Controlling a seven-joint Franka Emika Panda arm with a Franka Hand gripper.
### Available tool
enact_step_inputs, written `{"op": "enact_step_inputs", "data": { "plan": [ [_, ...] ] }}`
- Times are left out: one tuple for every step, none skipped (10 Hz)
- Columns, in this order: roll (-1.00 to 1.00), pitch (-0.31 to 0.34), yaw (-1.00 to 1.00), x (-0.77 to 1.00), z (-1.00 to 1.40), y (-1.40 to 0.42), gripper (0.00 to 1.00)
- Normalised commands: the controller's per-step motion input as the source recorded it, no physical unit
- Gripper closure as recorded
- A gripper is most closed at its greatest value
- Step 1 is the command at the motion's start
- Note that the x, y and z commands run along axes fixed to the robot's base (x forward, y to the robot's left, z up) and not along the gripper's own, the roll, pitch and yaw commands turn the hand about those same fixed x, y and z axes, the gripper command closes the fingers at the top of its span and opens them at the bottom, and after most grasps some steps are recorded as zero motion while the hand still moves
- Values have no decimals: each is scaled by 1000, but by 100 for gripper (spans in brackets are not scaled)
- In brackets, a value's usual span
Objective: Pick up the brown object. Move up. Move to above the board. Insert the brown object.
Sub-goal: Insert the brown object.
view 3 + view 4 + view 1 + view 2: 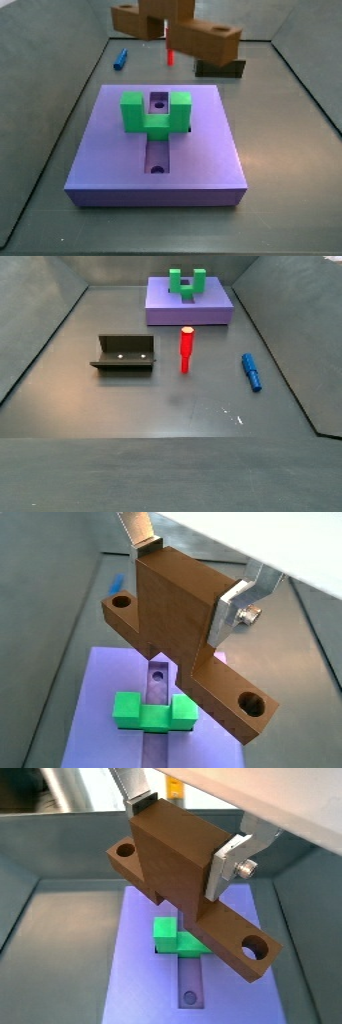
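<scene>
Tool (191, 575) holding the brown piece (181, 627) in the air over the purple board (107, 687).

In both wrist views the silver fingers (225, 865) are clamped on the upright stem of the brown piece, whose crossbar with a hole at each end hangs above the green U-block (177, 938) and the board's slot (193, 983); piece and block are apart. In a side view the brown piece (181, 27) shows at the upper edge, beyond the board (158, 160). On the desk (160, 406) stand the fixture (124, 354), a red peg (187, 349) upright, and a blue peg (250, 371) lying flat, well apart from the board (189, 304).
</scene>
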Motion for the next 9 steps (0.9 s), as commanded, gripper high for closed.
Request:
{"op": "enact_step_inputs", "data": {
  "plan": [
    [124,-36,-1000,0,-397,0,100],
    [257,-37,-989,0,-434,0,100],
    [356,-23,-911,0,-463,-9,100],
    [363,-11,-906,0,-446,-11,100],
    [361,0,-891,0,-414,-17,100],
    [349,0,-891,0,-377,-31,100],
    [166,10,-931,-6,-186,-154,100],
    [13,0,-949,0,-69,-243,100],
    [-117,-27,-923,0,-63,-151,100]
  ]
}}
